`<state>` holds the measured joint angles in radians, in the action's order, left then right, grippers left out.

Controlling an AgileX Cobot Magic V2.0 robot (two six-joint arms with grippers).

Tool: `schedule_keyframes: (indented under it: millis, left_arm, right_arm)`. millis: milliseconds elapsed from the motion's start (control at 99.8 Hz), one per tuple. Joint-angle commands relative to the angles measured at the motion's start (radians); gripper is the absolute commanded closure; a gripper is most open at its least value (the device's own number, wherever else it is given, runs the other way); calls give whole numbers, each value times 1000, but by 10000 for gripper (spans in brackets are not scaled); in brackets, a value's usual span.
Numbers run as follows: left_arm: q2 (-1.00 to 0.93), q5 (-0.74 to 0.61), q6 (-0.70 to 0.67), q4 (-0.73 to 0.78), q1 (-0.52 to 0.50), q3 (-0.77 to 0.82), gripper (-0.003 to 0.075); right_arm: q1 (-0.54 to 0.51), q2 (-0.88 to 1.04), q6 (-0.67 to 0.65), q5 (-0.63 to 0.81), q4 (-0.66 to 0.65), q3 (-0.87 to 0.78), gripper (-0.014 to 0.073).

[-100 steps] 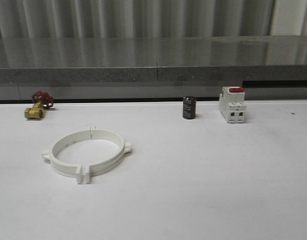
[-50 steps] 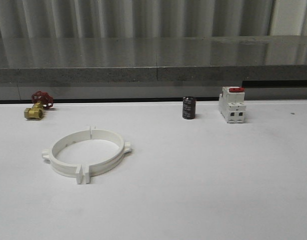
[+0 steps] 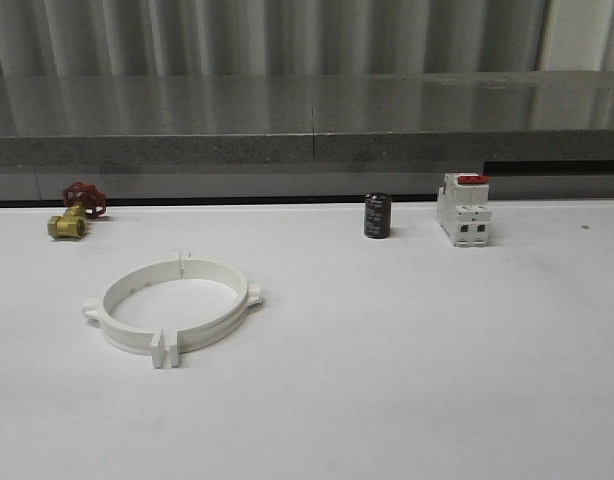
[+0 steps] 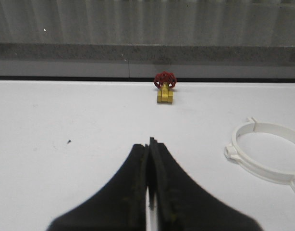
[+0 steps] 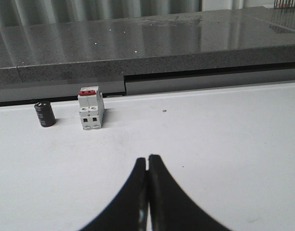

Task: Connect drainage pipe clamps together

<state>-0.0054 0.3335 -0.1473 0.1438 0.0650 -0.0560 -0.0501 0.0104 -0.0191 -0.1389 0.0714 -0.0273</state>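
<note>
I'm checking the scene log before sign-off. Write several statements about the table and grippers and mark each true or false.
1. The two drainage pipe clamps lie together as one ring on the table. True.
2. The left gripper holds a clamp. False: its fingers are shut on nothing.
3. The brass valve sits inside the ring. False: it stands apart, behind it.
4. The black cylinder stands beside the white breaker. True.
5. The right gripper is open. False: it is shut.

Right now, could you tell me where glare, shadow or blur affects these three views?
Front view: streaky reflections on the grey ledge; only faint shadows beside the drainage pipe clamps. Left wrist view: the left gripper is a dark, soft silhouette. Right wrist view: the right gripper likewise; glare sheens the ledge.
</note>
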Motion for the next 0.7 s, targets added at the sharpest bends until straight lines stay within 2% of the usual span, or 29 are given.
schedule_keyframes:
  millis: [0,60,110,261,692]
  left_arm:
    - [-26,-173,-1,-46,-6,51,741]
    - [-26,-256,-1,-73,-6,109,741]
    - [-26,-171,9,-80,-6,96,741]
    - [-26,-191,155,-181,-6,103,741]
    - [-26,-195,157,-174,-6,103,741]
  right_arm:
    - [-5,19,6,76,4,16,660]
    - [-5,19,6,76,4,16,660]
    - [-5,19,6,75,4,16,660]
    - [-5,19,6,76,4,16,660]
    - [-5,19,6,76,4,16,660]
